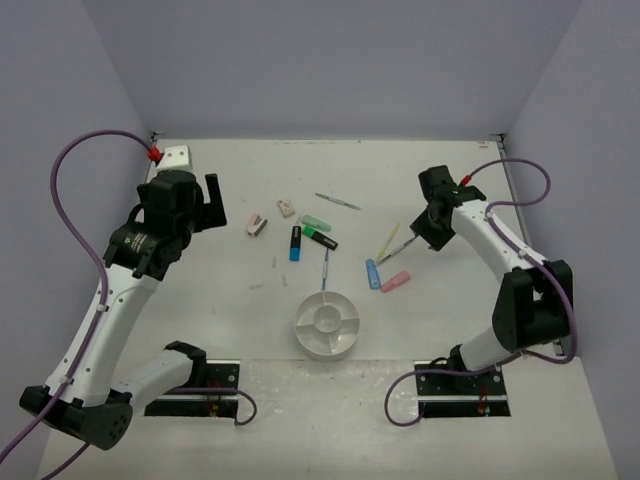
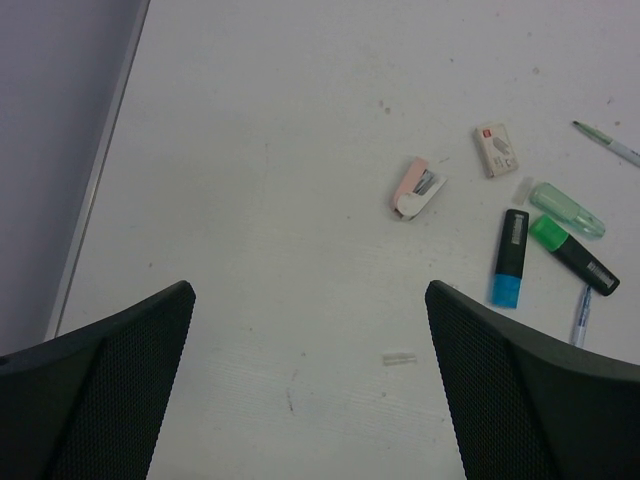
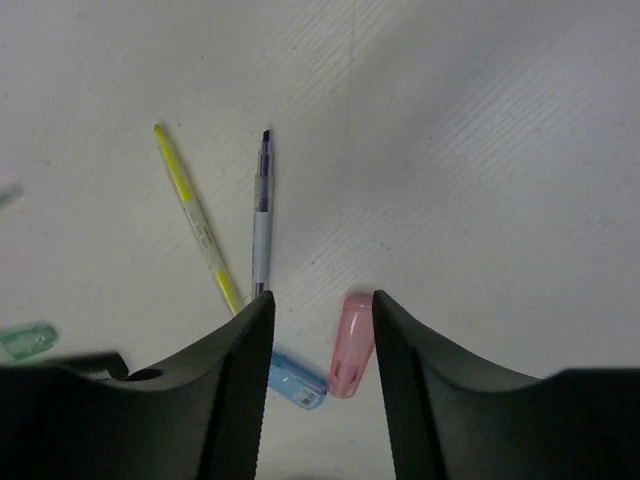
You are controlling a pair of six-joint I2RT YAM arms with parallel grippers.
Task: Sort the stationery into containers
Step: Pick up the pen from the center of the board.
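Sorting barely begun: the right gripper [image 3: 320, 300], fingers parted, hovers over the end of the grey pen, likely needing to drop and pinch, while the left gripper [image 2: 310, 290] gapes wide and the white dish [image 1: 325, 352] sits empty.

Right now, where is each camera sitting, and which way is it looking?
Top camera: high behind the arms, looking down at the table; the left arm, right arm and white dish show.
Left wrist camera: on the left arm, looking down past the open left gripper at the blue highlighter.
Right wrist camera: on the right arm, looking down past the open right gripper at the pink highlighter.
Shared: the top view shows both highlighters too.
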